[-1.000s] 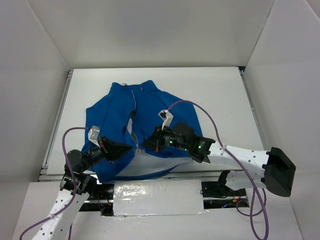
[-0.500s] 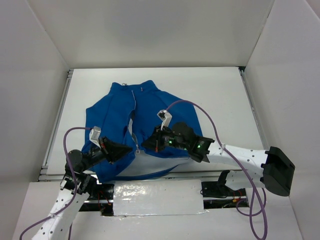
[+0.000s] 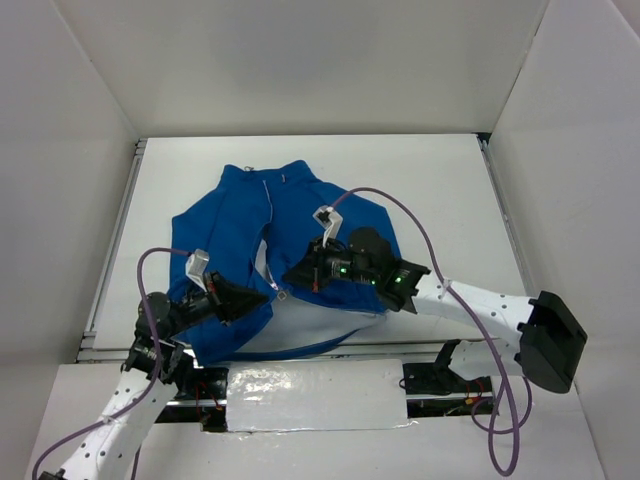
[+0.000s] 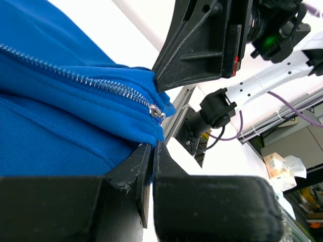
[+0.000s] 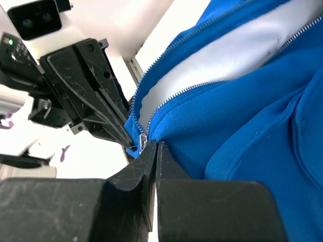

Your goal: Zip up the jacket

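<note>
The blue jacket (image 3: 300,215) is seen spread on the tabletop (image 3: 430,190), its zipper (image 3: 268,205) open above the slider (image 3: 281,294) at the hem, where cloth is pinched by the left hand (image 3: 262,298) and right hand (image 3: 290,280); zipping is judged barely begun

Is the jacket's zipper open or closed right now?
Open. On the jacket, pale lining shows between the two separated zipper rows, which meet only at the slider near the bottom corner.
</note>
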`<control>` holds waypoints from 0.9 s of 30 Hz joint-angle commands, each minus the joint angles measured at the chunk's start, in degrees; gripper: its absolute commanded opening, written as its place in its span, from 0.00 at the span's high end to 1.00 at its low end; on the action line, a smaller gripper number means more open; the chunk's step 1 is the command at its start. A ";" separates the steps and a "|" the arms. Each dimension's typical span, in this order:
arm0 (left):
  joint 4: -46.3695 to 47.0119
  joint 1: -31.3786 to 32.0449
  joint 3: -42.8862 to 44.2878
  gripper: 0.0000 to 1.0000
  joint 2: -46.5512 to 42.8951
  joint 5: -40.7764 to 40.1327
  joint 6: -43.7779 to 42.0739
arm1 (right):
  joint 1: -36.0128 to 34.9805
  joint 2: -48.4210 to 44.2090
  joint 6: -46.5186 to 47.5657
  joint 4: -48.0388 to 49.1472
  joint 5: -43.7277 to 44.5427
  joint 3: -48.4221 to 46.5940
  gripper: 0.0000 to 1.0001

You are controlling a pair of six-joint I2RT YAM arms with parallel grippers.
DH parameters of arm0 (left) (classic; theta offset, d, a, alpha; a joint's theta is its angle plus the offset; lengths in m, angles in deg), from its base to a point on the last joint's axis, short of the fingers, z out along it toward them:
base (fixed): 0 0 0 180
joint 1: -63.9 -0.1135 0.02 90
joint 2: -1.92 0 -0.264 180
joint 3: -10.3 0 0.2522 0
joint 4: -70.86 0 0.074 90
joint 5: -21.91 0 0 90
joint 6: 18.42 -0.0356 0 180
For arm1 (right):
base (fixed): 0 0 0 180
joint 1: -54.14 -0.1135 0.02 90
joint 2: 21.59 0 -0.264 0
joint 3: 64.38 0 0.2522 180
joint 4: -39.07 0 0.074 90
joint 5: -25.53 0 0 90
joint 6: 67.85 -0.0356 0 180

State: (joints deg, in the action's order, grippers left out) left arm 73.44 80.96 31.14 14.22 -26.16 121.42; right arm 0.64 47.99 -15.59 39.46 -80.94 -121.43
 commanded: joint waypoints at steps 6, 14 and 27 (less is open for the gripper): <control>7.30 -0.01 0.14 1.00 6.07 2.98 0.60 | 1.20 5.21 3.20 5.54 -9.20 -4.26 1.00; 9.85 -0.01 -0.39 1.00 7.47 1.84 1.75 | 1.29 5.30 3.63 4.13 -6.30 -3.56 0.95; 9.50 -0.01 -0.92 1.00 5.63 0.87 1.92 | 1.29 3.98 3.02 3.34 -5.15 -2.15 0.61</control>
State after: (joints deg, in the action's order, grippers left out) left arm 78.99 80.96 30.15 20.47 -25.63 122.99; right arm 2.17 53.54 -12.99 40.16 -85.60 -122.74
